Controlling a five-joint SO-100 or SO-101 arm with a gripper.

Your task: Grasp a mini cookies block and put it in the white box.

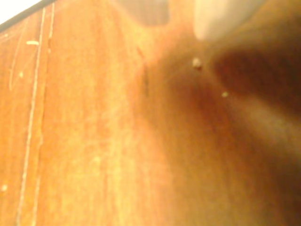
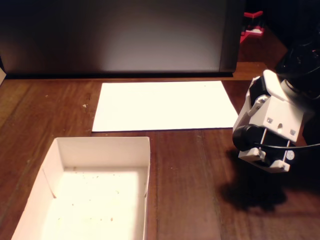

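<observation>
A: Where is the arm (image 2: 270,127) sitting right now?

B: In the fixed view it is hanging at the right edge, white housing low over the table (image 2: 200,165) and casting a dark shadow beneath. The gripper itself is showing there, below the housing.

A: And the wrist view?

B: It is looking at blurred reddish wood, scratched, with two pale crumbs (image 1: 196,62) lying on it. A pale blurred shape is intruding at the top edge, but I cannot tell whether it is a finger, so I cannot tell if the gripper is apart or together.

A: Where is the box?

B: The box (image 2: 100,147) is lying well to the left of the arm in the fixed view, nearer the camera, running off the bottom edge. Fine specks are dotting its floor.

A: The cookie?

B: None is showing in either view.

A: Anything else?

B: A flat white sheet (image 2: 165,105) is lying left of the arm and farther back, just beyond the box. A dark panel (image 2: 125,35) is standing behind it.

A: Any writing?

B: Nothing readable; no label is showing.
</observation>
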